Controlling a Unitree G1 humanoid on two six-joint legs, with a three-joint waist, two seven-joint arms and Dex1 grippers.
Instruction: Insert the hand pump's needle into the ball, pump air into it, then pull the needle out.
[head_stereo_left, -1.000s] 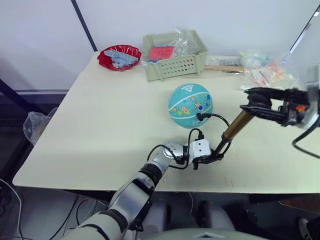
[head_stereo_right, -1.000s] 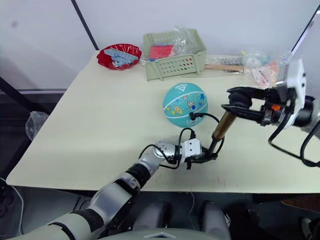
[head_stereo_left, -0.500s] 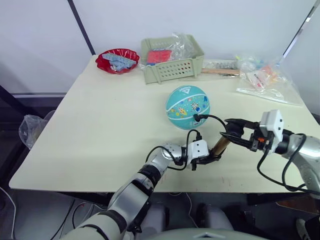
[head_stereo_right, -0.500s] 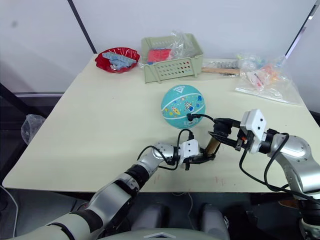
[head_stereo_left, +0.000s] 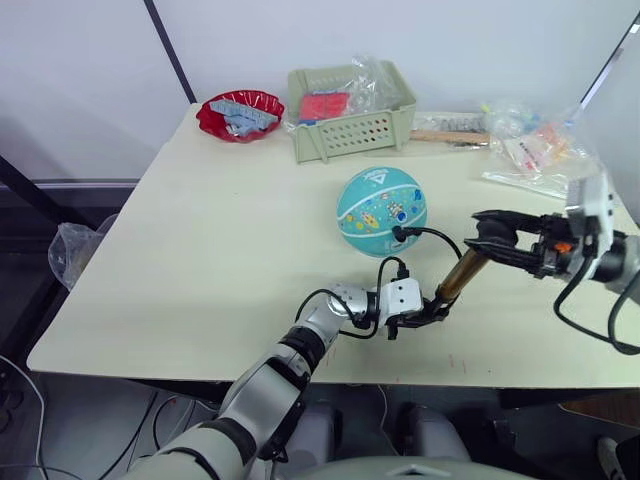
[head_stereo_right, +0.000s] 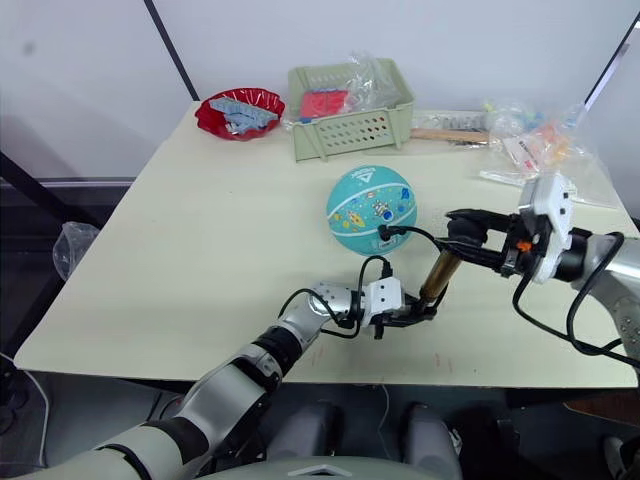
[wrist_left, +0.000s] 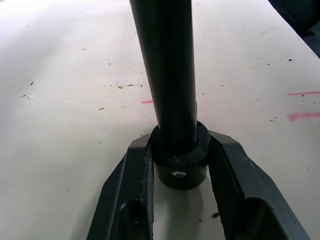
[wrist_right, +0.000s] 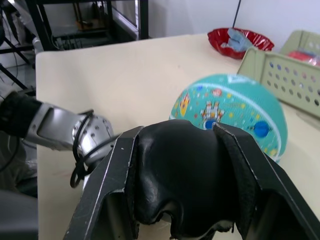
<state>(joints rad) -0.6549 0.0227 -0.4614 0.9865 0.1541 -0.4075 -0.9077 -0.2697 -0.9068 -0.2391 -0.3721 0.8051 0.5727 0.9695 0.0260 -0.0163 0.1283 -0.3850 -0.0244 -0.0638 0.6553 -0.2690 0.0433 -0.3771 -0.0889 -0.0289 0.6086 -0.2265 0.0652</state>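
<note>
— Here, where does the ball (head_stereo_left: 381, 211) sit?

— On the cream table (head_stereo_left: 200, 250), just in front of the green basket (head_stereo_left: 350, 110). The hand pump (head_stereo_left: 455, 280) stands tilted a little nearer to me than the ball and to its right, its thin black hose (head_stereo_left: 430, 236) looping up to a fitting pressed against the ball's near side. I cannot make out the needle itself.

— And your claws?

— My left gripper (head_stereo_left: 430, 313) is clamped on the pump's black base cap, fingers (wrist_left: 127, 200) on either side of it, low against the table. My right gripper (head_stereo_left: 492, 235) is closed around the black T-handle (wrist_right: 180, 175) at the pump's top, to the right of the ball.

— Anything else nearby?

— A red bowl (head_stereo_left: 239, 112) left of the basket, and clear plastic bags (head_stereo_left: 535, 145) behind the ball to its right.
</note>
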